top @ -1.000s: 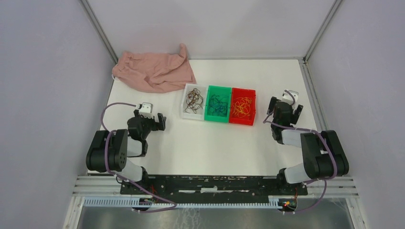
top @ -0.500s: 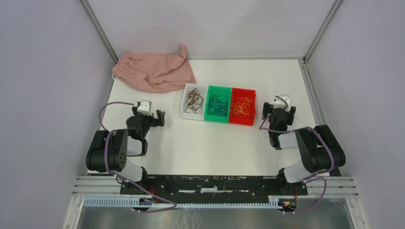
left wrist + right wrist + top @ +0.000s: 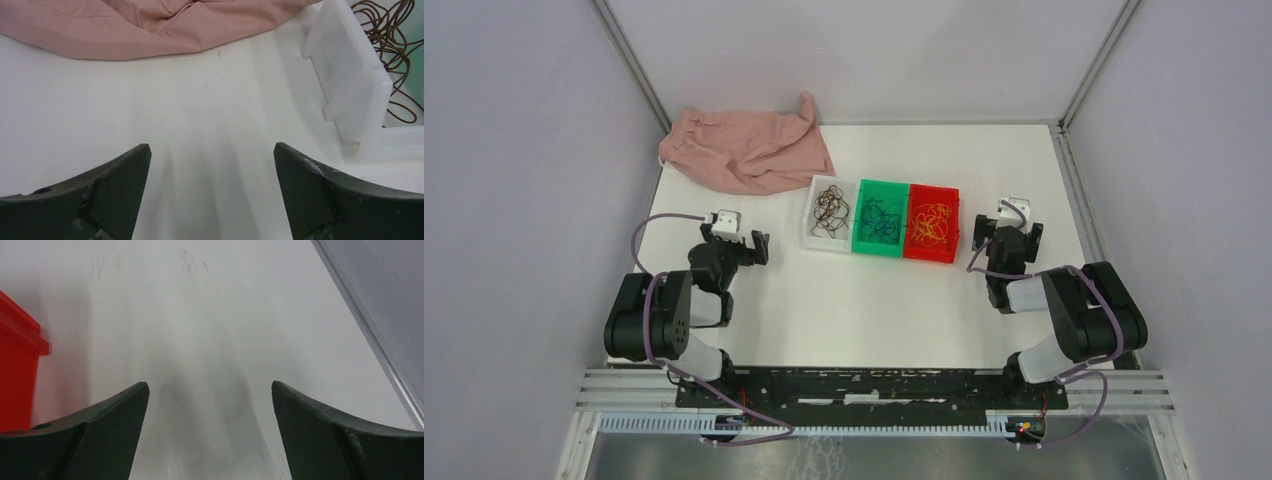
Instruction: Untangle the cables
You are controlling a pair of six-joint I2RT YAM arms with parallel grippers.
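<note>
Brown cables [image 3: 830, 209] in white bin [image 3: 827, 246], blue cables [image 3: 880, 220] in green bin [image 3: 879, 252], orange cables [image 3: 933, 225] in red bin [image 3: 927, 257], frame centre (sorting looks done). Left gripper [image 3: 735, 243], right gripper [image 3: 1005, 233] flank bins, jaws apart, empty. Next move: probably none beyond rest pose.

A broad strip of bare table [image 3: 854, 310] is offered between the arm bases and the row of white bin [image 3: 826, 244], green bin [image 3: 876, 250] and red bin [image 3: 927, 256], by which the middle is blocked. The way ahead of the left gripper [image 3: 212, 165] is closed by the pink cloth [image 3: 125, 25] at the far side and by the white bin's wall at its right. Ahead of the right gripper [image 3: 210, 405], a free lane is bounded by the red bin at its left and the metal rail [image 3: 380, 315] at its right.
</note>
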